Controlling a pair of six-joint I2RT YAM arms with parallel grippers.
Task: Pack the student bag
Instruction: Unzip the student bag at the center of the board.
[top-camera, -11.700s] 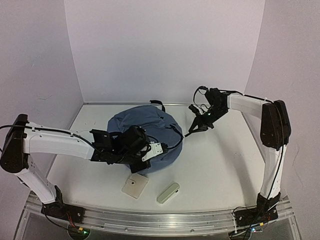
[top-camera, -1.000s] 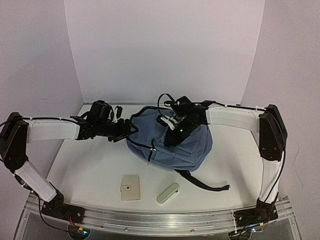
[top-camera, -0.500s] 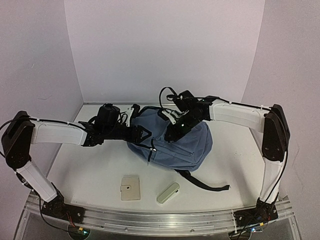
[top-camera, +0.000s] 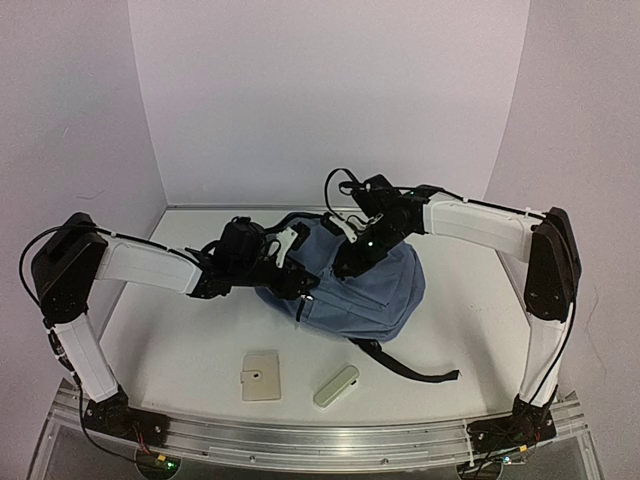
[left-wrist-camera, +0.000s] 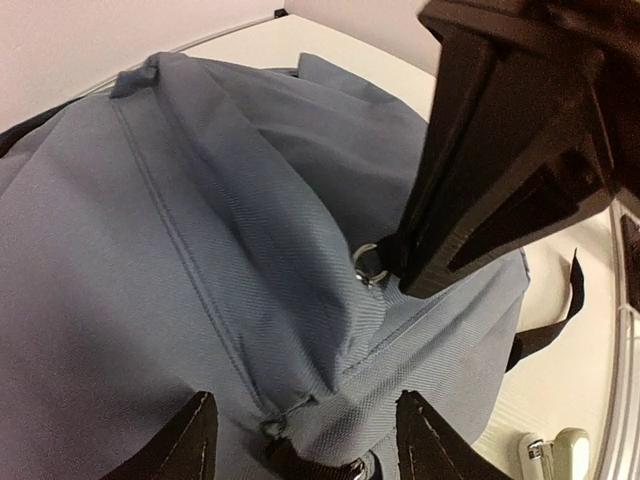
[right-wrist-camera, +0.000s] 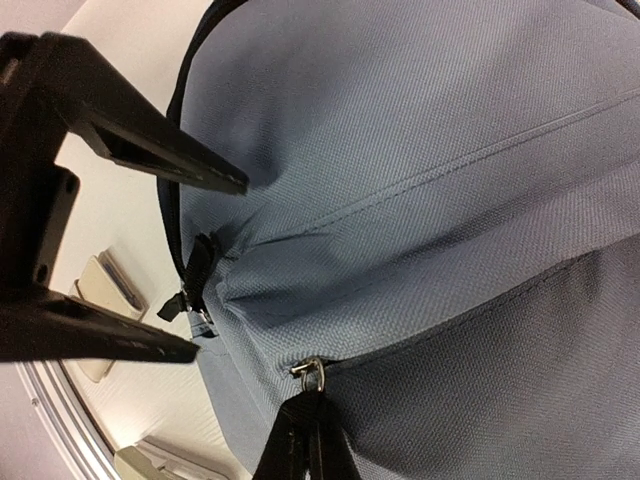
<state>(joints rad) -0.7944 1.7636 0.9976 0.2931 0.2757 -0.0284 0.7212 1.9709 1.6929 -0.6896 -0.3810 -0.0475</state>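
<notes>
At the left edge of the student bag (top-camera: 375, 295), my left claw (left-wrist-camera: 305, 400) stands spread over woven slate-blue cloth. That soft, rounded bag lies on the white counter (top-camera: 170, 340), long axis slanting from back left to near right. My right claw (right-wrist-camera: 312, 420) pinches a metal zipper ring (right-wrist-camera: 310, 373).

Overhead view: even, diffuse light from above, no glare; the white walls take a faint lilac cast, and soft shadows fall on the table (top-camera: 180, 350) beneath each arm. Left wrist view: the weave of the student bag (left-wrist-camera: 200, 200) is sharp ahead of the left gripper (left-wrist-camera: 305, 398); the right gripper (left-wrist-camera: 410, 272) beyond it is a near-black, underexposed mass. Right wrist view: fabric beside the fingertips is crisp, the zipper pull (right-wrist-camera: 310, 372) glints, and the table farther out looks pale and washed out.
</notes>
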